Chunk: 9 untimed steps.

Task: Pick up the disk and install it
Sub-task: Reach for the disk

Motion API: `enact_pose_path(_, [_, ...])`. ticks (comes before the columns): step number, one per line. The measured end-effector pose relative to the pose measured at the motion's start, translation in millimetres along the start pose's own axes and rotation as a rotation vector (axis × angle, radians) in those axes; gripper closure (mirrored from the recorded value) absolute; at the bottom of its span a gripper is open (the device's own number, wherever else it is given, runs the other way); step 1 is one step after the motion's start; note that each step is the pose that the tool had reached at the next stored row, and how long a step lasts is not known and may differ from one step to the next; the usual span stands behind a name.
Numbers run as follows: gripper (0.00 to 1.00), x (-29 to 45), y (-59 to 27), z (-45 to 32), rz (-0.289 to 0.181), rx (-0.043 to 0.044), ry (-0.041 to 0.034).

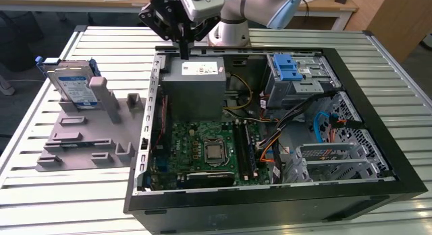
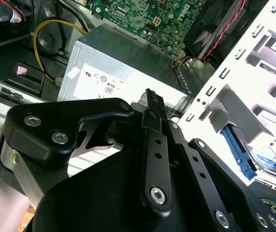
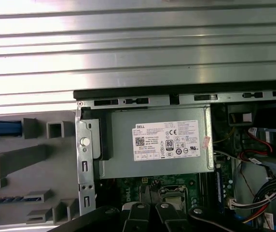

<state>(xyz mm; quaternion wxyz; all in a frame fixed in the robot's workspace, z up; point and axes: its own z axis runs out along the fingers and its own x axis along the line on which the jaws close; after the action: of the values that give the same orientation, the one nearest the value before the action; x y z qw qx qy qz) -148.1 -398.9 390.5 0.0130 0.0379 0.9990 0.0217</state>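
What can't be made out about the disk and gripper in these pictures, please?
Disk, exterior view: lower corner hidden behind the grey stand's post.
Disk, first wrist view: cut off by the picture's edge.
Gripper, first wrist view: cut off by the picture's edge.

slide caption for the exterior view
End effector over the power supply; disk upright in the grey rack on the exterior view's left.

White printed sticker [image 3: 172, 140] with code square and round marks on grey metal box [image 3: 118, 166], blue-and-white label [image 1: 78, 93] on the disk [image 1: 71, 82], exterior view's left
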Motion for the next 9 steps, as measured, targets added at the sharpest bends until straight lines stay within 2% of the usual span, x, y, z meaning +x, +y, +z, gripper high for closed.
enact_pose_path(9, [0.89,2.5,-0.2,0.5,0.0,0.0,0.0002])
